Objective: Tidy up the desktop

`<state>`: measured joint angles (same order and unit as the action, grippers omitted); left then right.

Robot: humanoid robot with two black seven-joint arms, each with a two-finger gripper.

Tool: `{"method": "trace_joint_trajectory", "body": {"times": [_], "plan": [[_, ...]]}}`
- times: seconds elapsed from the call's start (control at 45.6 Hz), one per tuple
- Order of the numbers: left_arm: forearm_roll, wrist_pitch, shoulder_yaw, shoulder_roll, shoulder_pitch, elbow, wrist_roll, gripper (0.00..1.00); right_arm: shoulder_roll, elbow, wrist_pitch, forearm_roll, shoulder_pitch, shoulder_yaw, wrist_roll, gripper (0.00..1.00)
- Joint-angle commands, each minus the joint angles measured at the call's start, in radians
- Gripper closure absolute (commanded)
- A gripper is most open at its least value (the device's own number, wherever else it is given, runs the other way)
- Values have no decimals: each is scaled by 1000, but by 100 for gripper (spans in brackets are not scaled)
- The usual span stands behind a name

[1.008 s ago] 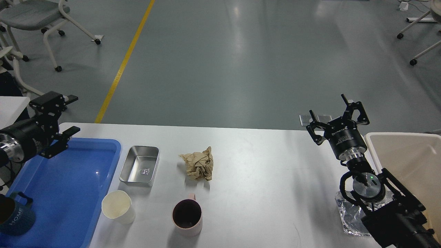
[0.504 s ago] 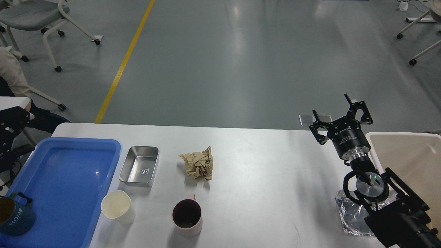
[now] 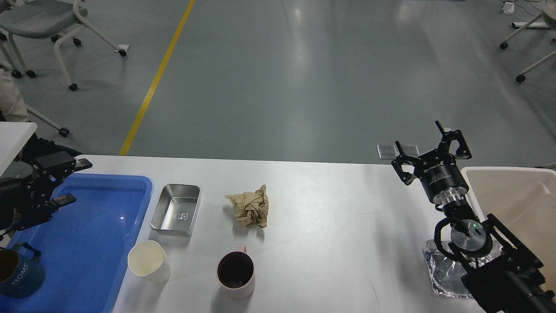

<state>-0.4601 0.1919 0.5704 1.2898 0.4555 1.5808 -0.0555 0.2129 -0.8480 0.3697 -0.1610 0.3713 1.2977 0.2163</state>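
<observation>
- Across the lower half of my head view lies the desktop (image 3: 330,217), a wide white matte slab with rounded far corners, its surface smooth and lightly scuffed.
- Beyond it I see a grey glossy floor (image 3: 304,78) with a yellow line (image 3: 156,78) running diagonally, and wheeled chairs (image 3: 43,26) at the upper left and upper right.
- On the left end sits a blue plastic tray (image 3: 91,243) with a raised rim; a dark blue mug (image 3: 17,276) lettered "HOME" stands in its near left corner.
- Just beside the tray, a rectangular stainless steel pan (image 3: 176,208) rests upright on the white surface.
- Near it I note a cream paper cup (image 3: 147,261), a pink mug (image 3: 236,271) with a dark interior, and a crumpled brown paper ball (image 3: 249,206), all apart from one another.
- At the right edge stands a cream plastic bin (image 3: 517,200); crinkled silver foil (image 3: 443,271) lies on the tabletop beside it, partly hidden by my right arm.
- My left gripper (image 3: 65,182) hangs over the tray's far left corner, fingers spread apart, holding nothing.
- My right gripper (image 3: 430,145) is raised over the far right edge of the tabletop, fingers wide, holding nothing.
</observation>
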Motion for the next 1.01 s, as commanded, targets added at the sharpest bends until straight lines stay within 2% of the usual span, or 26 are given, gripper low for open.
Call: {"method": "trace_joint_trajectory", "body": {"times": [0.0,0.241,0.394,0.57,0.833,0.986], "plan": [[-87,-15,8,-32,5,1,0,4,2,1,0,0,0,0,0,0],[-223,-5,17,-101,3,-1,2,4,5,3,0,0,0,2,0,0],[-224,50,10,-196,8,1,9,4,3,1,0,0,0,2,0,0],[-236,118,-4,-208,8,19,81,4,3,1,2,0,0,2,0,0],[-236,135,-6,-250,28,21,78,4,-3,0,2,0,0,2,2,0],[-238,138,-47,-287,44,21,62,4,-4,-2,0,-2,5,2,2,0]]}}
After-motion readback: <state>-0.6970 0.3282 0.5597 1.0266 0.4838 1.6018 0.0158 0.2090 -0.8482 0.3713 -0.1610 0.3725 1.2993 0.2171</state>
